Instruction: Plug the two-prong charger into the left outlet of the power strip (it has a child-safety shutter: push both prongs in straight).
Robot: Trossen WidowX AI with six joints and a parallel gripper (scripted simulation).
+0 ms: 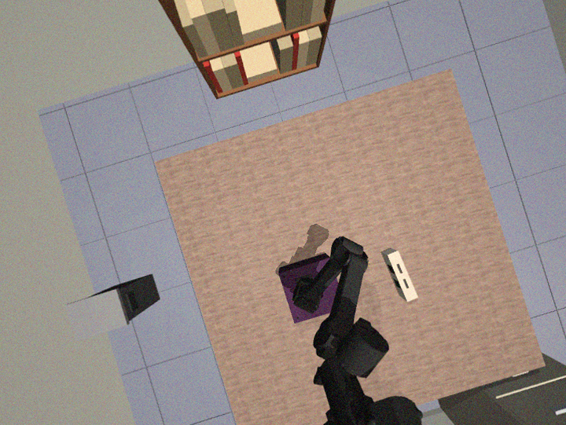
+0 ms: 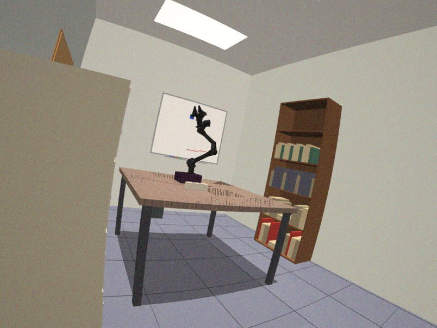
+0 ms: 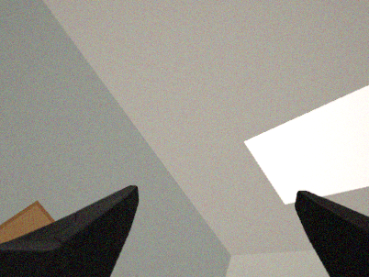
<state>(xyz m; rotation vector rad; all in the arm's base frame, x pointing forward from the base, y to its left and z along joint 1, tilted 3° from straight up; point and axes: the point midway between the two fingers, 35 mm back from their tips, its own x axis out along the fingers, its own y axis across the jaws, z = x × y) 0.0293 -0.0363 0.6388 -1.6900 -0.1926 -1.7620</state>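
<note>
A cream power strip (image 1: 410, 293) (image 2: 196, 185) lies on the table, right of the arm in the top view. Its top shows two dark slots, and dark marks show on its left side. I cannot make out the charger in any view. My gripper (image 2: 197, 106) (image 3: 215, 195) is open, high above the table, with its fingers pointing up towards the ceiling in the exterior view. The wrist view shows nothing between the fingertips. In the top view the fingertips cannot be made out.
A dark purple block (image 1: 309, 316) (image 2: 180, 177) stands on the wooden table (image 1: 361, 162) (image 2: 162, 194) at the foot of the arm. A bookcase (image 1: 267, 80) (image 2: 331, 148) stands beyond the table. A tan cabinet (image 2: 52, 176) fills the left of the exterior view.
</note>
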